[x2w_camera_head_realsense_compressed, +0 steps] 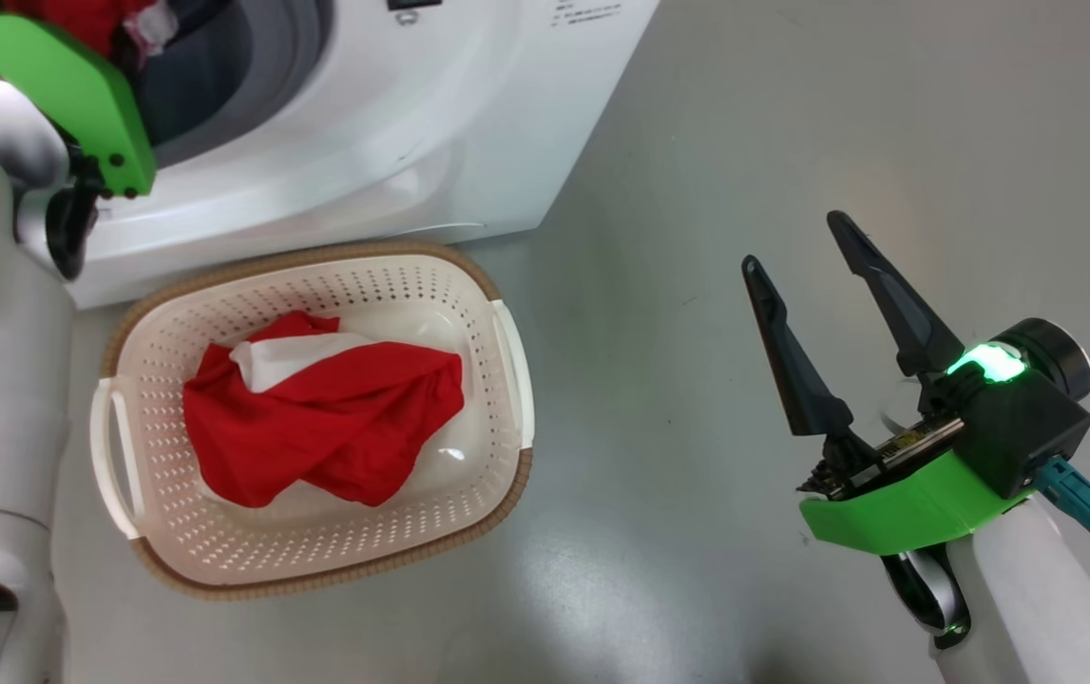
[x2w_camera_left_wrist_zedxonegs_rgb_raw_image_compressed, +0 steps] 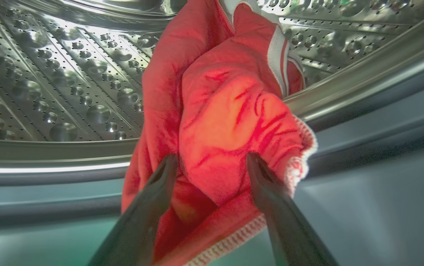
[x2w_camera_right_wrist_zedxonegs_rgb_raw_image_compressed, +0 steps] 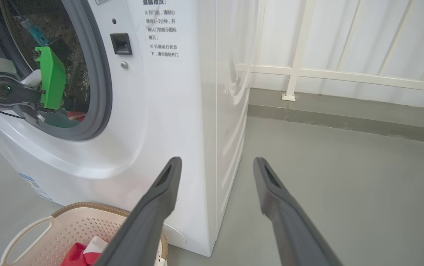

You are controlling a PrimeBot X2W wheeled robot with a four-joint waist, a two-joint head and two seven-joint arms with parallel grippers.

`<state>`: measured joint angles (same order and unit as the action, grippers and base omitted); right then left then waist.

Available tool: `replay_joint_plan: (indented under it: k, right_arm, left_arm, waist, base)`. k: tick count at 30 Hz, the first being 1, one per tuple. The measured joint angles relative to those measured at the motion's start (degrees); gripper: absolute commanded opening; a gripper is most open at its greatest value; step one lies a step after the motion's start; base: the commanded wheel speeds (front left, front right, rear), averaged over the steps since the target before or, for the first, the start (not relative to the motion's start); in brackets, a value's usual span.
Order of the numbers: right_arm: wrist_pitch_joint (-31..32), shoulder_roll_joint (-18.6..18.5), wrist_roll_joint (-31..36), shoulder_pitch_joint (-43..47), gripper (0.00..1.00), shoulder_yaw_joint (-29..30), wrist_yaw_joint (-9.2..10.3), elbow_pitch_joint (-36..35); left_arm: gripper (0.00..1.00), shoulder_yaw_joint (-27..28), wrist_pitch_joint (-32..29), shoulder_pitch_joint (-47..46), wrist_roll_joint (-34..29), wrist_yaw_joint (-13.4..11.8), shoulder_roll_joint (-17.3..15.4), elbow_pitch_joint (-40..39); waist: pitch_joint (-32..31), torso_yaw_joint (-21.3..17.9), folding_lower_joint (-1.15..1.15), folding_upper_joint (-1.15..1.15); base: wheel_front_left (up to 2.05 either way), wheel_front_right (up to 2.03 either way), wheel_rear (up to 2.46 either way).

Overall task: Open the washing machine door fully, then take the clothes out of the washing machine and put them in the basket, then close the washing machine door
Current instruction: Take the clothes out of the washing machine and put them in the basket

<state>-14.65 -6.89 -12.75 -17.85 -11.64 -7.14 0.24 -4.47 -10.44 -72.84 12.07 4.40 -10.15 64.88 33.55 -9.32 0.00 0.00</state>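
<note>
Left tool (x2w_camera_left_wrist_zedxonegs_rgb_raw_image_compressed: 212,157) is reaching into the washing machine (x2w_camera_head_realsense_compressed: 383,142), its two fingers spread apart with a bulging fold of the red clothes (x2w_camera_left_wrist_zedxonegs_rgb_raw_image_compressed: 226,111) sitting between them, not pinched as far as I can see. That piece hangs over the lip of the steel drum (x2w_camera_left_wrist_zedxonegs_rgb_raw_image_compressed: 67,74), with white trim along its edge. The basket (x2w_camera_head_realsense_compressed: 316,258) sits on the floor (x2w_camera_head_realsense_compressed: 697,142) right against the machine's front bottom edge, with a red and white garment (x2w_camera_head_realsense_compressed: 335,418) crumpled inside. Right tool (x2w_camera_head_realsense_compressed: 792,242) hangs over the floor off to the basket's right, fingers wide apart and empty.
</note>
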Motion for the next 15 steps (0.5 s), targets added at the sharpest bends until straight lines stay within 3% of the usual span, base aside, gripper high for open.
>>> replay_joint_plan:
  k: [2,4,6,15]
  right_arm:
    - [0.01,0.16,0.0,0.0,1.0,-0.2,0.0,0.2]
    - [0.01,0.3,-0.04,0.0,1.0,-0.25,0.0,0.45]
    - [0.0,0.3,-0.12,0.0,1.0,-0.37,0.0,0.7]
    - [0.01,0.38,-0.35,-0.21,1.0,-0.45,0.0,1.43]
  left_arm:
    - [1.0,-0.33,0.02,-0.12,-0.01,-0.44,-0.38,0.34]
    - [0.42,-0.42,0.03,-0.33,-0.01,-0.68,-0.71,0.47]
    - [0.0,-0.58,0.49,-0.55,-0.01,-0.88,-0.83,0.64]
    - [0.0,-0.66,7.81,-0.52,0.23,-0.82,-1.26,0.33]
  waist:
    - [0.18,-0.45,0.0,0.0]
    - [0.39,-0.81,0.0,0.0]
    - [0.63,-1.03,0.0,0.0]
    - [0.62,-0.92,0.0,0.0]
  base:
    - [0.0,0.0,0.0]
    - [0.0,0.0,0.0]
    - [0.0,0.0,0.0]
    - [0.0,0.0,0.0]
